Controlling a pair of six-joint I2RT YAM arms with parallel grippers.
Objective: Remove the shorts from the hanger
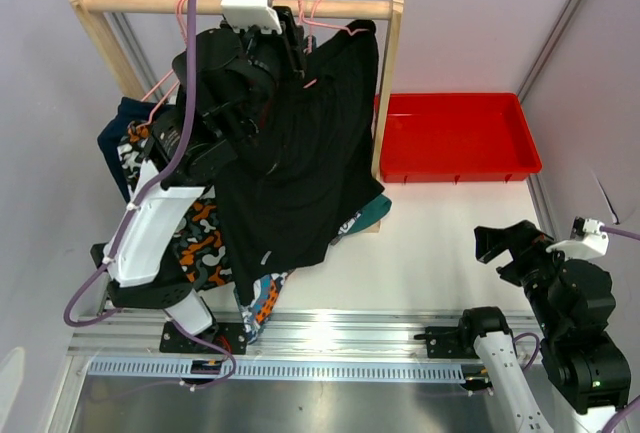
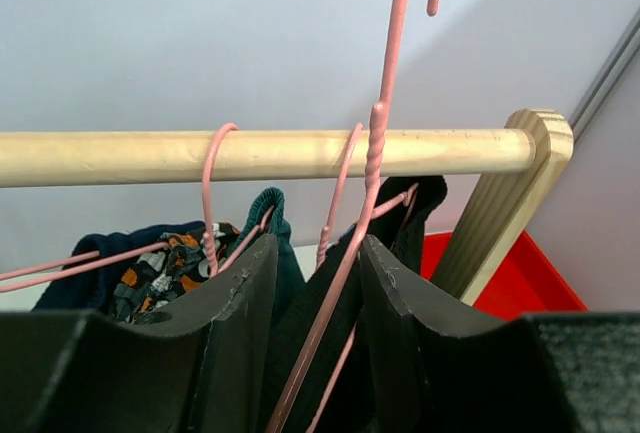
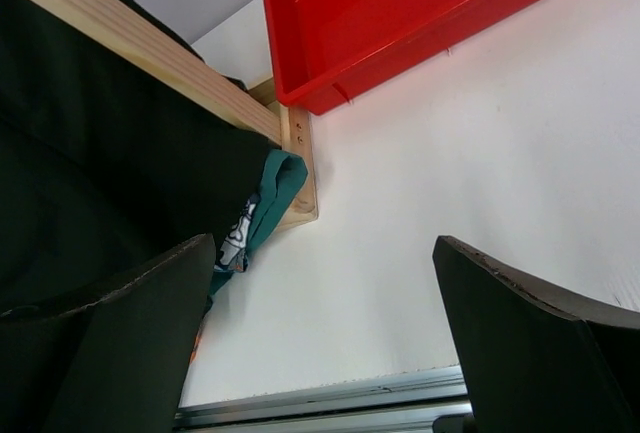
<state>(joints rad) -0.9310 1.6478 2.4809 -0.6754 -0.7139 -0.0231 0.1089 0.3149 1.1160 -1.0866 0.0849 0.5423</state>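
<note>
The right gripper (image 3: 325, 248) stands with its two dark fingers (image 3: 130, 343) spread wide, to the right of the wooden rack (image 3: 298, 168). Left of the rack hang the black shorts (image 3: 100, 173), with the teal green shorts (image 3: 275, 188) bunched against its foot. Right of the rack sits a red tray (image 3: 400, 3) on the white table (image 3: 480, 153).

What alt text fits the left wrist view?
The left gripper holds a pink hanger between its black fingers, the hook up above a wooden rail. Two more hangers hook over the rail, with dark, teal and camouflage shorts below it and a red tray behind on the right.
</note>
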